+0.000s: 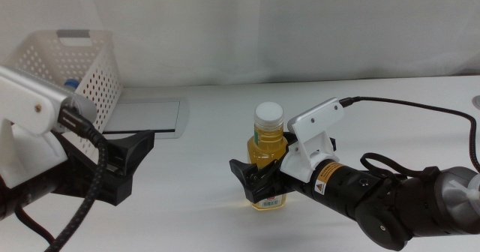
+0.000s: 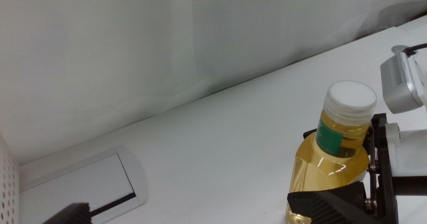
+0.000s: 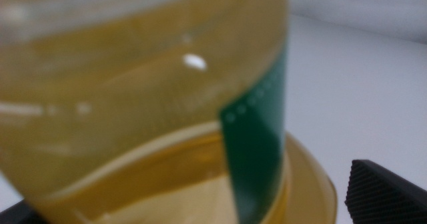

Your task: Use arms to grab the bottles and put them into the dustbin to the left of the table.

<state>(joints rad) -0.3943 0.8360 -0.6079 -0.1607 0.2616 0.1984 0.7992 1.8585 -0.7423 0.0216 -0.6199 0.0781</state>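
A yellow juice bottle (image 1: pixel 268 158) with a white cap stands upright on the white table (image 1: pixel 202 199), a little right of centre. My right gripper (image 1: pixel 262 177) comes in from the right, open, with one jaw on each side of the bottle's lower body. The right wrist view is filled by the bottle (image 3: pixel 153 104), and a thin strip of table shows between it and one jaw. My left gripper (image 1: pixel 133 169) is open and empty at the left, pointing toward the bottle (image 2: pixel 337 157). The dustbin (image 1: pixel 79 64) stands at the far left, with something blue visible through its open top.
A flat grey hatch (image 1: pixel 146 117) lies in the tabletop beside the dustbin, also in the left wrist view as the hatch (image 2: pixel 73 184). A thick black cable (image 1: pixel 420 106) runs along the left arm. A white wall closes off the back.
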